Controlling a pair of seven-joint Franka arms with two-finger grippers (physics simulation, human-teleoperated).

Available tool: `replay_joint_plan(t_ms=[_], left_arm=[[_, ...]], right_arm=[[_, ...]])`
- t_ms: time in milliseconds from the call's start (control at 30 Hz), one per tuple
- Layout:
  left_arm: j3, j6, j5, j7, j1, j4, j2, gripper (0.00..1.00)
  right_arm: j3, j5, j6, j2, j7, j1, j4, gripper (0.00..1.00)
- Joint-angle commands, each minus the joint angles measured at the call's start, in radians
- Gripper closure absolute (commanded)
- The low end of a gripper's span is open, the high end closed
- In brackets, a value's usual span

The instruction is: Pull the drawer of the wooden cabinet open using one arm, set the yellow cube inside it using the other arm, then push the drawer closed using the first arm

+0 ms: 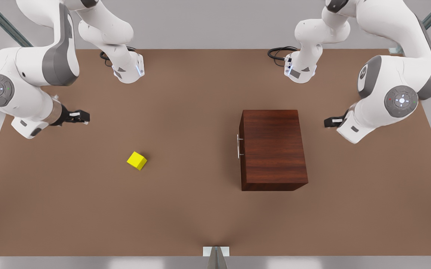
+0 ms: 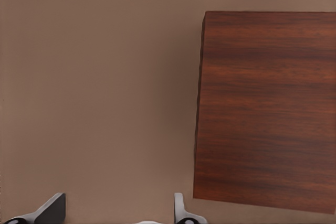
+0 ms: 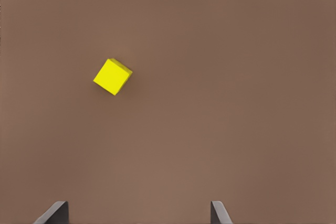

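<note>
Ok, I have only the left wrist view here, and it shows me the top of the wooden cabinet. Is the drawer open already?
Observer: No. The drawer sits flush in the wooden cabinet; its silver handle faces the front view's left.
Operator: And where is the yellow cube?
Observer: The yellow cube lies on the table, apart from the cabinet, on the handle's side.
Operator: Which hand is nearer to it?
Observer: The right hand, open and empty, at the front view's left. Your left hand is open too, on the cabinet's side away from the handle.
</note>
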Motion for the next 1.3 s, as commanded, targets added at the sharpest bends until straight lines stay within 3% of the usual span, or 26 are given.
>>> replay_joint_plan(t_ms=[0, 100, 233, 367, 533, 600, 833, 1100, 1267], left_arm=[[-0.001, 0.035, 0.025, 0.043, 0.001, -0.005, -0.003, 0.0], [-0.003, 0.039, 0.024, 0.043, -0.007, -0.016, -0.003, 0.0], [-0.063, 0.115, 0.071, 0.028, -0.208, 0.011, 0.133, 0.0], [-0.058, 0.131, 0.148, -0.411, -0.459, 0.352, 0.438, 0.0], [-0.052, 0.21, 0.171, -0.675, -0.592, 0.37, 0.491, 0.0], [0.034, 0.212, 0.168, -0.676, -0.665, 0.37, 0.494, 0.0], [0.043, 0.238, 0.168, -0.721, -0.707, 0.378, 0.555, 0.0], [0.043, 0.23, 0.167, -0.923, -0.702, 0.369, 0.596, 0.0], [0.043, 0.229, 0.171, -0.919, -0.7, 0.369, 0.612, 0.0]], right_arm=[[0.002, -0.004, 0.097, -0.001, -0.023, -0.001, -0.001, 0.0], [-0.003, -0.003, 0.097, 0.011, -0.081, -0.009, -0.001, 0.0], [-0.003, -0.003, 0.12, 0.031, -0.083, -0.012, -0.001, 0.0], [-0.003, -0.003, 0.123, 0.045, -0.083, -0.018, -0.003, 0.0], [-0.003, 0.013, 0.15, 0.089, -0.104, -0.046, -0.023, 0.0], [-0.003, 0.01, 0.176, 0.132, -0.104, -0.049, -0.02, 0.0], [0.002, 0.019, 0.287, 0.278, -0.061, -0.013, 0.008, 0.0], [0.006, 0.051, 0.41, 0.381, 0.546, 0.138, -0.001, 0.0], [0.006, 0.016, 0.459, 0.395, 0.487, 0.132, -0.038, 0.0]])
